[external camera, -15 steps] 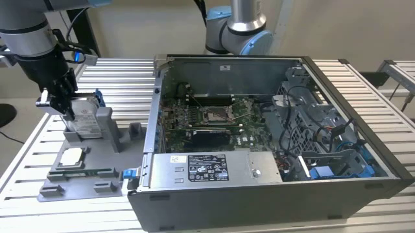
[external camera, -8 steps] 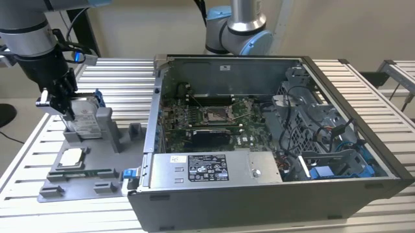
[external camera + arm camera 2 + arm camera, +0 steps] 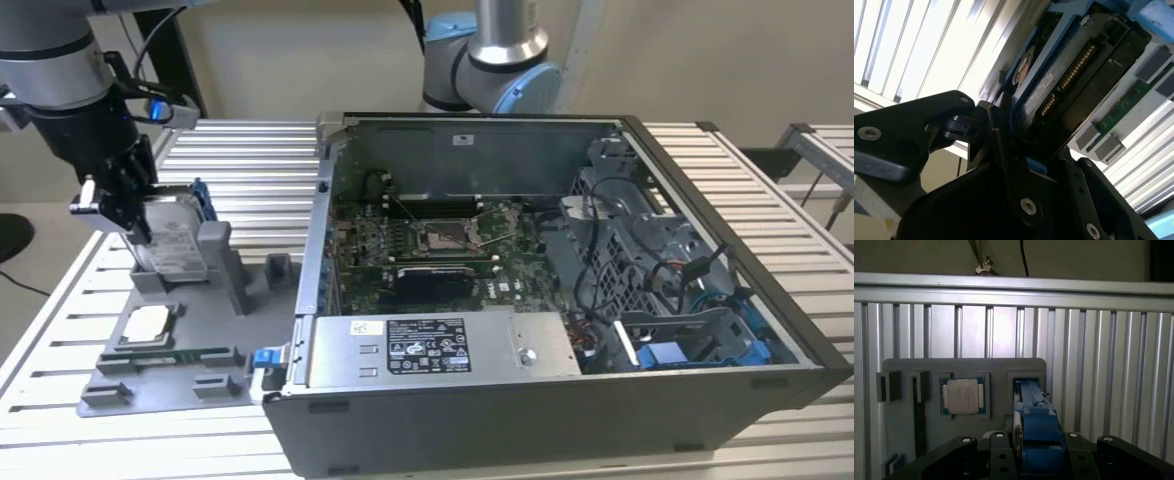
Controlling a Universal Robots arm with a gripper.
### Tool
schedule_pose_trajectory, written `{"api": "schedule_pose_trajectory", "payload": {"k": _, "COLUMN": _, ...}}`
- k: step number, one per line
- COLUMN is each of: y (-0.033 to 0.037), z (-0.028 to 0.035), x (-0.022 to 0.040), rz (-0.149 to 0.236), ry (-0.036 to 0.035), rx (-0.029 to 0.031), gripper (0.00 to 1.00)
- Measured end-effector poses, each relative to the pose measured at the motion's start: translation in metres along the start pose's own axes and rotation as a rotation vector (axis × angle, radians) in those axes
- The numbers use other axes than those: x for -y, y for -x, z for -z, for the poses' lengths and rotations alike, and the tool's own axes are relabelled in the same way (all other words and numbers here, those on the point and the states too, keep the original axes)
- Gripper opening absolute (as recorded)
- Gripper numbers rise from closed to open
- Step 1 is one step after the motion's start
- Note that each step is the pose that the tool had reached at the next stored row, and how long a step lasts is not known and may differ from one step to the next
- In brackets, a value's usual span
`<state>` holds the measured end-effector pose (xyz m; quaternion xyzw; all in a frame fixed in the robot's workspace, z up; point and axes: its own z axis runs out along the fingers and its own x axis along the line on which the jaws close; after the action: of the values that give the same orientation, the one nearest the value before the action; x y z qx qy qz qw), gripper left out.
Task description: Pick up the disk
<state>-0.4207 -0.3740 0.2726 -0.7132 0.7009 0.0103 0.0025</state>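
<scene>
Clasping the disk (image 3: 176, 245), hand (image 3: 134, 222) hovers over grey tray (image 3: 200, 322) beside computer case (image 3: 561, 425).

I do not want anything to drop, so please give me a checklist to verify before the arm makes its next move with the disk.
1. Gripper placed at the disk: ok, the disk stands between its fingers in both wrist views.
2. Grip closed: ok, the fingers appear pressed on both faces.
3. Disk standing on edge at the grey holder: ok.
4. Disk free of the holder's slot: not yet.
5. CPU chip apart from the disk: ok.
6. Computer case apart from the gripper: ok.
</scene>
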Motion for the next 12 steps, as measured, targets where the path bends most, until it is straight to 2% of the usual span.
{"api": "schedule_pose_trajectory", "payload": {"k": 3, "y": 0.0001, "z": 0.0076, "x": -0.0001, "rz": 0.000, "ry": 0.0002, "rx": -0.0001, "gripper": 0.00}}
{"api": "schedule_pose_trajectory", "payload": {"k": 12, "y": 0.0007, "z": 0.0409, "x": -0.0004, "rz": 0.000, "ry": 0.0004, "rx": 0.0000, "gripper": 0.00}}
